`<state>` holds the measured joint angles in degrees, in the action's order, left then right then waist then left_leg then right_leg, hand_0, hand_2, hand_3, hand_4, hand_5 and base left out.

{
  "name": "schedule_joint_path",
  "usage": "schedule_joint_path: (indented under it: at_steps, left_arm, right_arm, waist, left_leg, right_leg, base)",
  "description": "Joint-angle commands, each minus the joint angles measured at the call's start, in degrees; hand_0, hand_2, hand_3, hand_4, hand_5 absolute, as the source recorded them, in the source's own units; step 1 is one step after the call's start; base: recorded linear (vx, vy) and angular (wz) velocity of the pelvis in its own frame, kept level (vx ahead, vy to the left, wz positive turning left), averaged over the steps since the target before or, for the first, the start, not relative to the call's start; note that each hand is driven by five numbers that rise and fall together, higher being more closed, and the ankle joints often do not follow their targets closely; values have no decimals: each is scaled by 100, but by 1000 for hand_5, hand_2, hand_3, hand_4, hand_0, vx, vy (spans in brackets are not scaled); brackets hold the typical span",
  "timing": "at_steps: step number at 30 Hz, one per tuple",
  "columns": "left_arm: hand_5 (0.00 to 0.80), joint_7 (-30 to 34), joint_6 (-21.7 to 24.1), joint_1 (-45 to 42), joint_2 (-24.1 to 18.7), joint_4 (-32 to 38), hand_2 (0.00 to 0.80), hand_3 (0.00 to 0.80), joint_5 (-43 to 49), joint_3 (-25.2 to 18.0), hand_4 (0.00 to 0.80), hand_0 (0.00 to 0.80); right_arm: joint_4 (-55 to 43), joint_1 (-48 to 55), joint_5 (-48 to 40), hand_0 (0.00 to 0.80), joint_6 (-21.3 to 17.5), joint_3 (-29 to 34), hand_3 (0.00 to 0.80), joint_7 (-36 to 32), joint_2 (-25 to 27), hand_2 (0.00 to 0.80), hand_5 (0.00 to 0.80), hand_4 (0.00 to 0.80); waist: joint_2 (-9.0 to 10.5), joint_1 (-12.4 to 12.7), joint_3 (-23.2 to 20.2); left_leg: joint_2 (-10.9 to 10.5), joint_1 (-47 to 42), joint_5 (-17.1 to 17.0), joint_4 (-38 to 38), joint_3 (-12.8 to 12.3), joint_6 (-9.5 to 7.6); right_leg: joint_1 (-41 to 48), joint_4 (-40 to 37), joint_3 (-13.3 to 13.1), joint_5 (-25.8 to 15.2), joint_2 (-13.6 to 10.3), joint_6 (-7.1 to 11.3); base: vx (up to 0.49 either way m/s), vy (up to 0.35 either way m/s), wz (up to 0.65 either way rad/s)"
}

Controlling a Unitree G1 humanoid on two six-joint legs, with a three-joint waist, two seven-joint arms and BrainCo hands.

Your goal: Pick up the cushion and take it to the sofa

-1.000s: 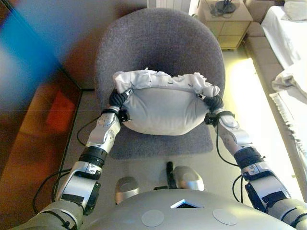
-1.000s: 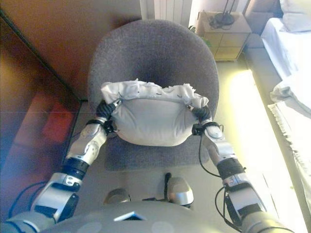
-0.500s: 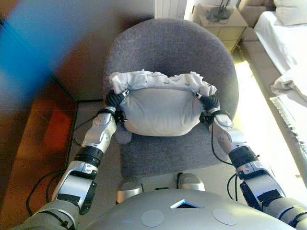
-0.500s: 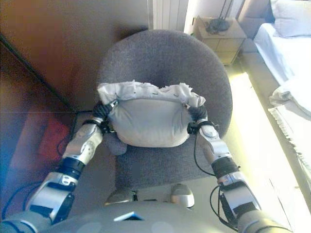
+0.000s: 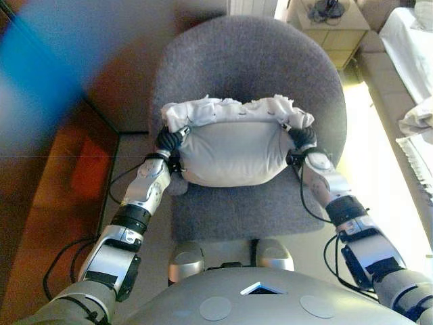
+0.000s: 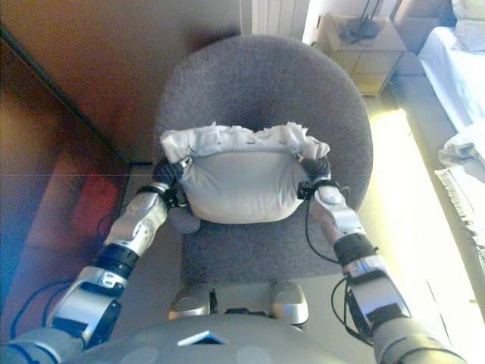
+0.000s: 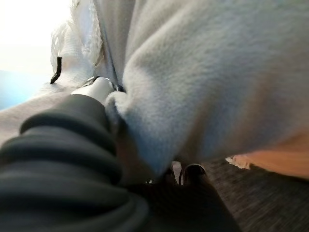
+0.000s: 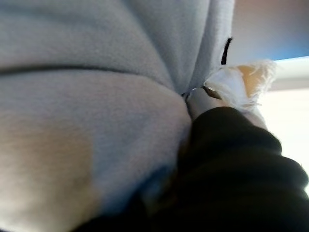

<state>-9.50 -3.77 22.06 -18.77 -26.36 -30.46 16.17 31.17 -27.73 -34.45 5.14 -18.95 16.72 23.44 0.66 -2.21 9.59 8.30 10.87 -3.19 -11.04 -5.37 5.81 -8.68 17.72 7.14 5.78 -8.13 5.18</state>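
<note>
Left eye view: a pale grey cushion (image 5: 233, 152) with a white fringed edge along its far side is held up between the two arms, over the seat of a round grey armchair (image 5: 247, 64). The left robot hand (image 5: 169, 141) is pressed against the cushion's left end and the right robot hand (image 5: 302, 139) against its right end; silver fingertips show here beyond the dark ribbed covers, at the fabric. Behind the chair stands a small wooden nightstand (image 5: 335, 27), and a bed with white linen (image 5: 413, 47) runs along the right side.

Right eye view: the same arrangement, with the cushion (image 6: 241, 182) spanning the gap between both wrists and the armchair seat visible below and around it.

Left wrist view: the dark cover fills the lower corner, and a silver part of the left robot hand (image 7: 96, 88) pokes out against the plush cushion (image 7: 212, 82), which bulges over it. Whether the fingers curl round the fabric or lie flat I cannot tell.

Right wrist view: the cushion (image 8: 87, 96) fills most of the frame, its fringe beside a silver part of the right robot hand (image 8: 203, 102). The fingers are mostly hidden, so its grip cannot be judged either
</note>
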Motion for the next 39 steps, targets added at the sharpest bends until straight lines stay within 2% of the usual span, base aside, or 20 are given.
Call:
schedule_joint_path:
  at_steps: [1,5,9,12,17,26,27,28,29,30,34,39]
  left_arm:
    - [800,-253,377,1103,-307,81,800,800,-375,82,800,800]
    - [800,-534,299,1510,-240,-26,800,800,-668,157,800,800]
    - [800,-708,265,1926,-196,-41,800,800,-525,210,800,800]
    - [800,-806,252,2318,-204,-210,800,800,-431,281,800,800]
    - [800,-838,269,2382,-106,-520,800,800,-537,354,800,800]
    - [800,-988,296,2754,240,-1026,800,800,-988,417,800,800]
    - [800,-1003,315,2764,249,-1007,800,800,-898,449,800,800]
    - [800,-1009,285,2766,237,-991,800,800,-805,473,800,800]
    - [800,-977,298,2766,219,-987,800,800,-738,507,800,800]
    - [0,-952,311,2743,211,-956,0,0,-691,538,0,0]
    - [0,-1104,398,2646,114,-823,0,0,-654,567,0,0]
    - [0,-1716,596,2508,78,-669,0,0,-679,395,0,0]
  right_arm:
    - [-85,-1196,-171,800,-395,46,800,192,-13,800,800,800]
    - [53,-1635,-359,800,-302,26,800,202,79,800,800,800]
    - [310,-2071,-474,800,-432,37,800,167,115,800,800,800]
    - [682,-2503,-677,800,-524,-13,800,63,186,800,800,800]
    - [1083,-2654,-708,800,-471,-224,800,8,130,800,800,800]
    - [2476,-3474,-445,800,-285,-294,800,-229,107,800,800,800]
    - [2507,-3584,-464,157,-291,-321,157,-203,132,157,157,157]
    - [2491,-3642,-505,0,-235,-323,0,-208,159,0,0,0]
    - [2475,-3674,-546,0,-225,-326,0,-251,179,0,0,0]
    - [2499,-3708,-551,0,-239,-339,0,-245,214,0,0,0]
    - [2459,-3644,-588,0,-275,-357,0,-62,314,0,0,0]
    - [2311,-3385,-670,0,-405,-191,0,166,319,0,0,0]
  waist:
    - [247,142,103]
    - [220,94,410]
    - [280,101,727]
    - [277,113,912]
    - [233,166,980]
    - [232,359,1015]
    - [246,386,1007]
    - [271,393,984]
    - [286,402,977]
    - [293,419,973]
    - [311,438,934]
    - [300,448,871]
  left_leg:
    - [312,549,1207,-1809,-164,124]
    - [367,994,1161,-1988,26,192]
    - [387,1386,1107,-2129,127,266]
    - [369,1713,1142,-2398,230,256]
    - [320,1719,1373,-2726,353,187]
    - [213,1514,1224,-2451,465,270]
    - [215,1514,1211,-2431,485,283]
    - [203,1522,1154,-2369,495,287]
    - [202,1529,1141,-2355,505,290]
    - [204,1529,1128,-2334,514,298]
    - [212,1410,1080,-2207,497,302]
    - [234,1196,1015,-2036,422,319]
  right_leg:
    - [-343,185,-147,-363,-511,409]
    - [-774,454,-261,-334,-496,403]
    - [-1041,541,-297,-358,-456,414]
    - [-1372,885,-323,-301,-475,382]
    - [-1460,1325,-408,-82,-509,322]
    - [-1108,1032,-288,-128,-479,376]
    - [-1081,1004,-266,-123,-465,375]
    - [-1072,946,-244,-159,-462,370]
    - [-1060,927,-239,-158,-450,368]
    - [-1050,911,-224,-156,-443,365]
    - [-940,822,-206,-152,-413,371]
    - [-716,707,-150,-118,-403,374]
  base:
    - [-285,-21,13]
    - [-203,10,4]
    - [-169,-39,1]
    - [-149,13,0]
    - [75,37,10]
    - [76,-33,8]
    - [36,-48,-1]
    - [36,-49,-2]
    - [33,-42,2]
    - [42,-35,6]
    - [76,-19,4]
    - [96,-6,7]
